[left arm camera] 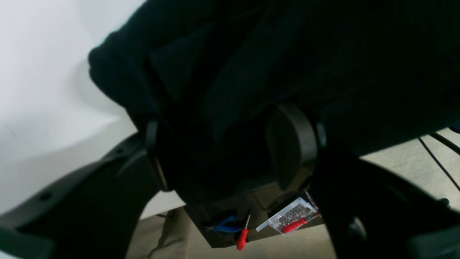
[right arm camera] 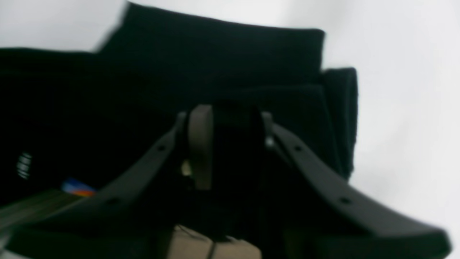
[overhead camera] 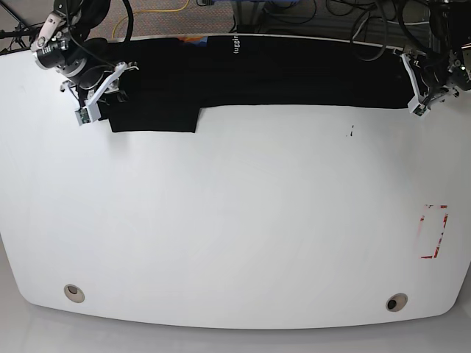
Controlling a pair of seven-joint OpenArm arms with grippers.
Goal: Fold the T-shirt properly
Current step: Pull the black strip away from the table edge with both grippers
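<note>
The black T-shirt (overhead camera: 294, 73) lies in a long folded band along the far edge of the white table (overhead camera: 235, 220), its white lettering (overhead camera: 237, 45) at the back. A flap hangs lower at its left end. My right gripper (overhead camera: 99, 99) is above that left end. In the right wrist view its jaws (right arm camera: 233, 140) stand close together with black T-shirt (right arm camera: 215, 61) cloth beyond them. My left gripper (overhead camera: 419, 99) is at the T-shirt's right end. In the left wrist view its jaws (left arm camera: 222, 151) stand wide with T-shirt (left arm camera: 287, 54) cloth bunched beyond them.
Beyond the table edge, a dark box holds a red screwdriver (left arm camera: 242, 237), blue pliers (left arm camera: 226, 225) and a clear bit case (left arm camera: 287, 216). A red mark (overhead camera: 434, 232) is on the table's right side. Cables run behind the far edge.
</note>
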